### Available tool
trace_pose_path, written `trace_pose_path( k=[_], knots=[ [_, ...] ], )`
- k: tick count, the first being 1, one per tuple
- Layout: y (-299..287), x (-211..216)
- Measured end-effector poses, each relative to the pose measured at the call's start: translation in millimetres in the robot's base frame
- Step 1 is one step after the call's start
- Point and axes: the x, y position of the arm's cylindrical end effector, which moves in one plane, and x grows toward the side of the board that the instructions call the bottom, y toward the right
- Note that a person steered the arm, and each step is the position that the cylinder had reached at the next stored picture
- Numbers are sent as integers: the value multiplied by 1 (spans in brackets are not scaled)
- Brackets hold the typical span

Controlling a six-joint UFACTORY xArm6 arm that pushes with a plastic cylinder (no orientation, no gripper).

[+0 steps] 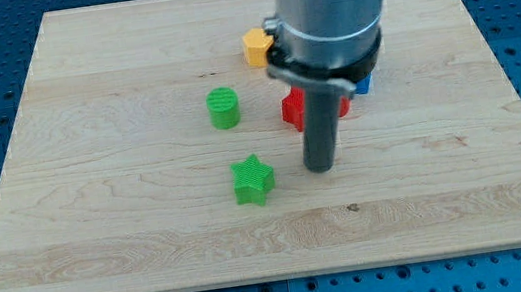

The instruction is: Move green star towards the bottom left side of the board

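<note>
The green star block lay just left of my tip, not touching. The end effector was a bare rod, clamping nothing. A good push would probably start from the star's upper right across the pale wooden worktop.

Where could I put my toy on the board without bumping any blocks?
Bare wood borders the green star on the view's left and runs along the bottom edge; the right side is bare too. It is crowded at top centre: yellow block, red block, blue block, green cylinder. My tip stands just right of the star.
</note>
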Motion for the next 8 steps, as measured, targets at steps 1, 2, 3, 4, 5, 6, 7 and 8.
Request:
trace_pose_path(
  k=[1, 2, 3, 4, 5, 6, 7, 8],
  knots=[
    [-80, 5],
    [-131, 5],
    [-132, 5],
    [-130, 5],
    [-98, 5],
    [-92, 5],
    [-92, 5],
    [-79, 20]
  ],
)
